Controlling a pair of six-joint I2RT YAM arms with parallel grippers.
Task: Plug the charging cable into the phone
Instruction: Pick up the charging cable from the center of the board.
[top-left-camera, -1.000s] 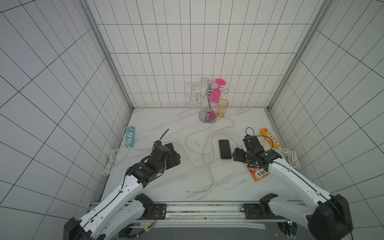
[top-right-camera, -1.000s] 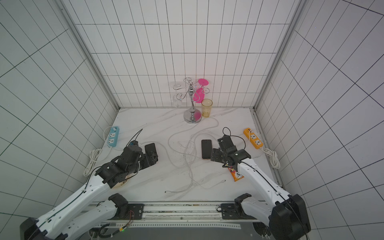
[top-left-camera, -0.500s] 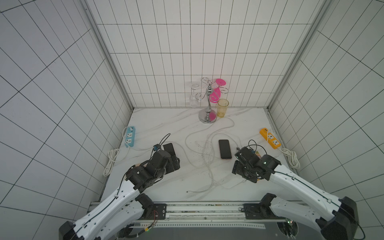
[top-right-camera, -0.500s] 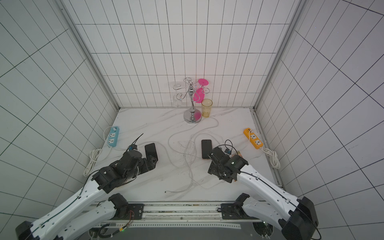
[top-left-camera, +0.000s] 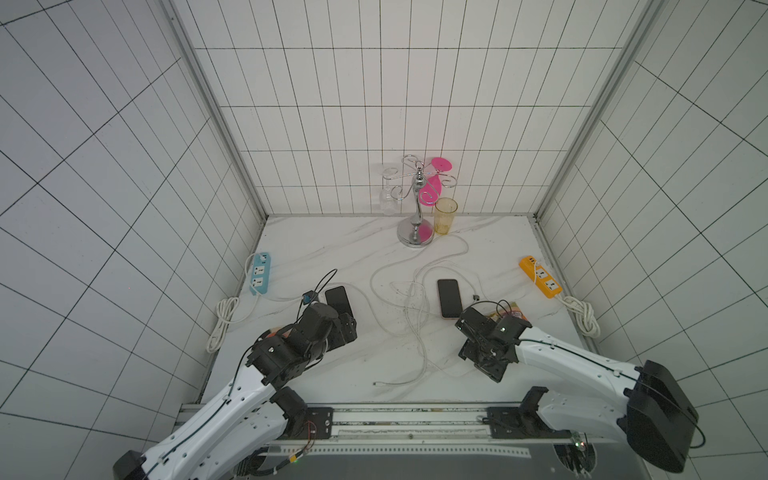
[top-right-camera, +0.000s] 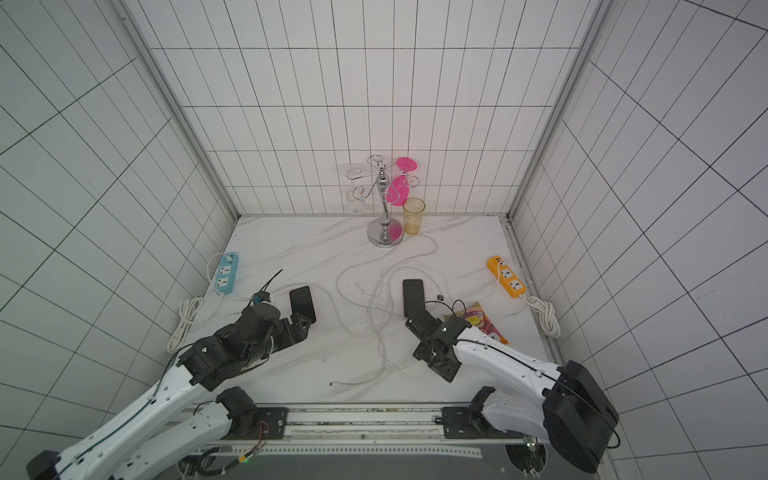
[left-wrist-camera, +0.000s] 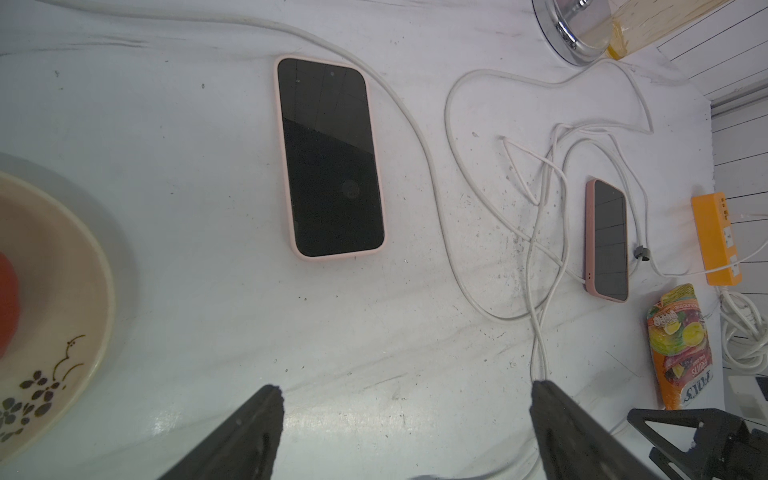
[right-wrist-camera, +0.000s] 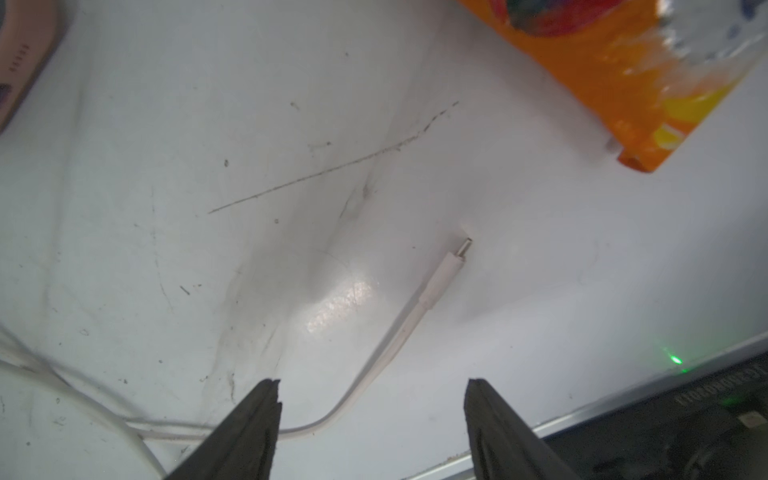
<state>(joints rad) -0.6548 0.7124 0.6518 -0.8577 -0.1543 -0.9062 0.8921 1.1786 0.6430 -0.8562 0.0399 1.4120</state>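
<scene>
The right gripper hung low over the scuffed white marble table. Its dark wedge-shaped fingers were spread apart, clamping nothing. The thin white charging cable lay flat between them, its metal-tipped plug unattached.

In a top view, the phone, a glossy black slab in a soft pink case, lay right of centre, just above that gripper. A crinkled orange snack pouch lay beside it.

The left gripper gaped wide and empty near a second phone.

From above, the arm hid the plug. The phone's port end was only a blurred corner, cut off by the right wrist camera's frame.
</scene>
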